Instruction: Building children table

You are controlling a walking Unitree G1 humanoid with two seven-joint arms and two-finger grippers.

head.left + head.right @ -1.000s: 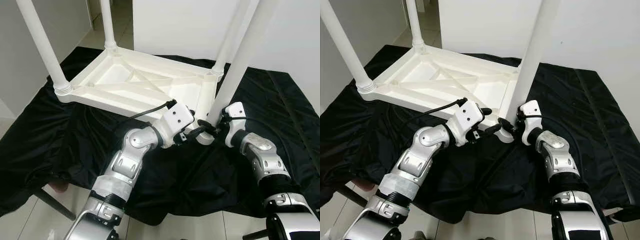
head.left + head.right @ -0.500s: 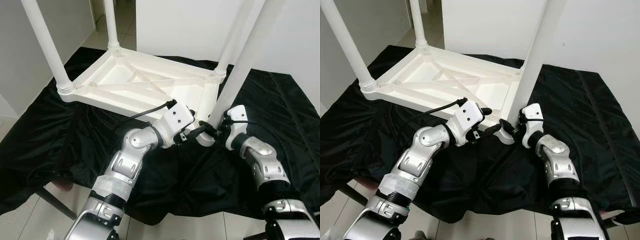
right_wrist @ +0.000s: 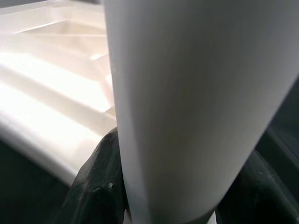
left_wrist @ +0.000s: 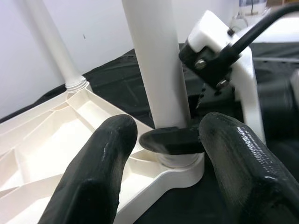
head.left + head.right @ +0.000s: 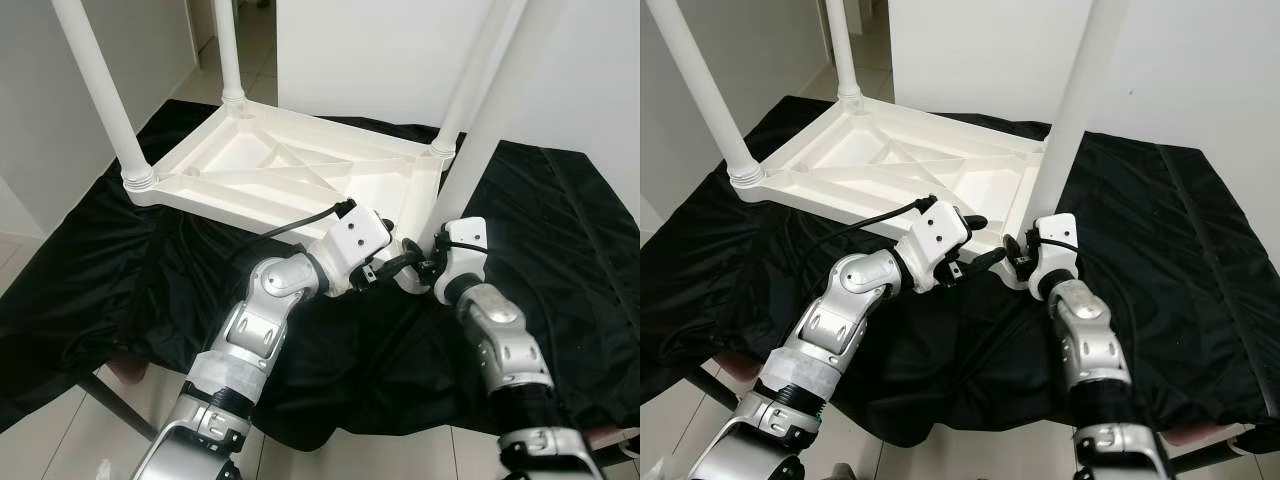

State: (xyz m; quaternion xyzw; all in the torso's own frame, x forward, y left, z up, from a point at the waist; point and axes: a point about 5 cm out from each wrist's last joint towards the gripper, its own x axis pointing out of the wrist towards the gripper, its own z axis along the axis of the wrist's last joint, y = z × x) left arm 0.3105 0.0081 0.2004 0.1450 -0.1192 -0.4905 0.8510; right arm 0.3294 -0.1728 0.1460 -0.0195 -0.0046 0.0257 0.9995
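Table leg (image 5: 1072,105) gripped at its base by right gripper (image 5: 1018,256).

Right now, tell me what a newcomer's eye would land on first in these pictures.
The white children's table lies upside down on a black cloth, its legs pointing up. At its near right corner, the right gripper is clamped around the base of the nearest leg, where it meets the corner socket. The left gripper hovers open right beside that same joint.
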